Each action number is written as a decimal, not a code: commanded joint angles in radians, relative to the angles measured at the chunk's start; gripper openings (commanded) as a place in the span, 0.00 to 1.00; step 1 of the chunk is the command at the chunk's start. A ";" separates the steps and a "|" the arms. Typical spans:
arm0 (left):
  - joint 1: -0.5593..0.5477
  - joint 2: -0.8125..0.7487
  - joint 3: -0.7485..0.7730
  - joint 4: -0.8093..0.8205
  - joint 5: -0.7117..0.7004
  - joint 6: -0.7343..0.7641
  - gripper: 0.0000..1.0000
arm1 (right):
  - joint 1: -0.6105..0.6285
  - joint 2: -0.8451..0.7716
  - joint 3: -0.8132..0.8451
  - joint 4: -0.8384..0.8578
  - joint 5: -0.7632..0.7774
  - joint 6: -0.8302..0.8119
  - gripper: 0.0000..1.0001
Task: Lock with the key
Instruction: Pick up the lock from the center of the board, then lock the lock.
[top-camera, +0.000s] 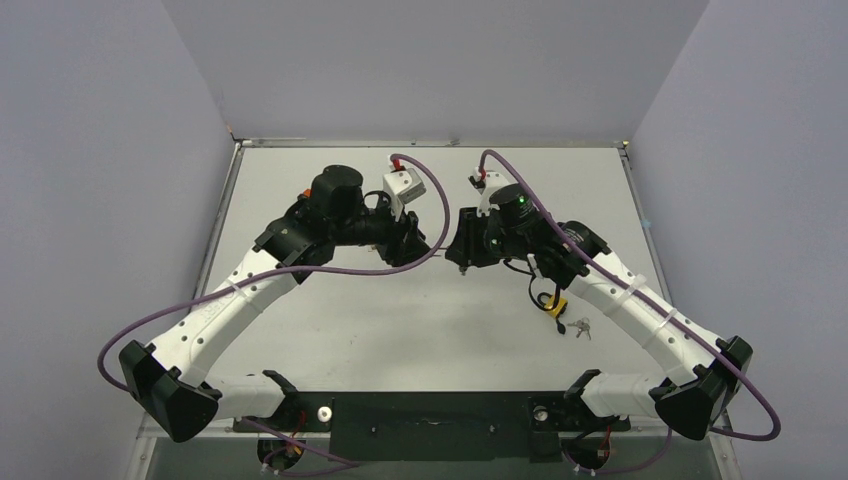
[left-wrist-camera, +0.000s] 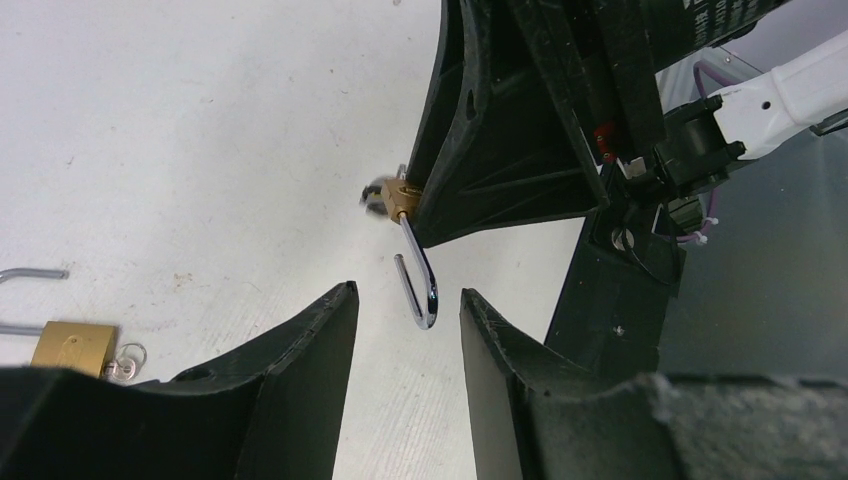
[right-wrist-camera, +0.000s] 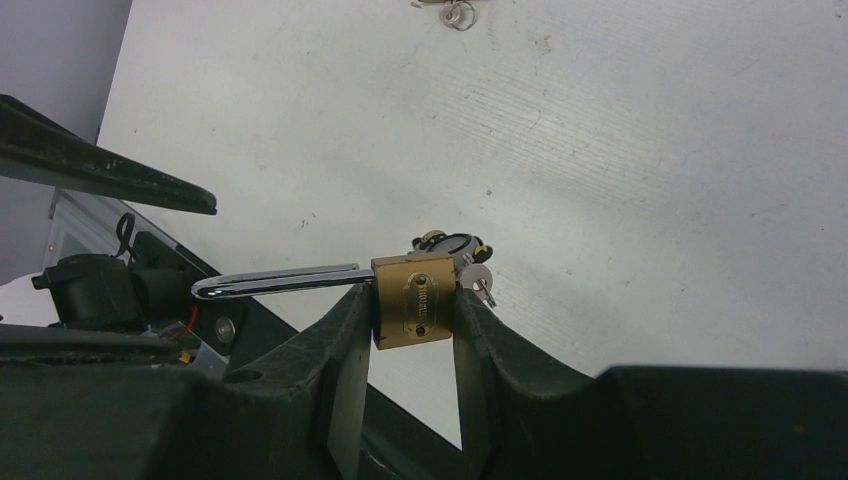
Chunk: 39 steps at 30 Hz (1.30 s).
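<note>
**Table** (top-camera: 420, 340): pale top; both arms meet at centre frame in the top view, hiding what they hold.

**Right gripper** (right-wrist-camera: 413, 318): jaws clamped on the brass body of the padlock (right-wrist-camera: 412, 292). The right wrist view shows the key (right-wrist-camera: 481, 281) at the body's right end.

**Left gripper** (left-wrist-camera: 408, 297): jaws apart, holding nothing. The open shackle (left-wrist-camera: 422, 285) hangs between their tips, untouched.

**Second padlock** (left-wrist-camera: 70, 345): lower left of the left wrist view, on the table.

**Loose keys** (top-camera: 580, 325): right of centre.
</note>
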 joint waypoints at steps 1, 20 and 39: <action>-0.012 0.015 0.056 -0.003 -0.018 0.016 0.39 | -0.007 0.003 0.055 0.029 -0.006 0.009 0.00; -0.019 0.054 0.047 0.023 -0.002 -0.030 0.28 | -0.007 0.005 0.055 0.028 0.010 0.021 0.00; -0.020 0.077 0.042 0.041 -0.008 -0.056 0.12 | -0.007 0.000 0.055 0.030 0.022 0.027 0.00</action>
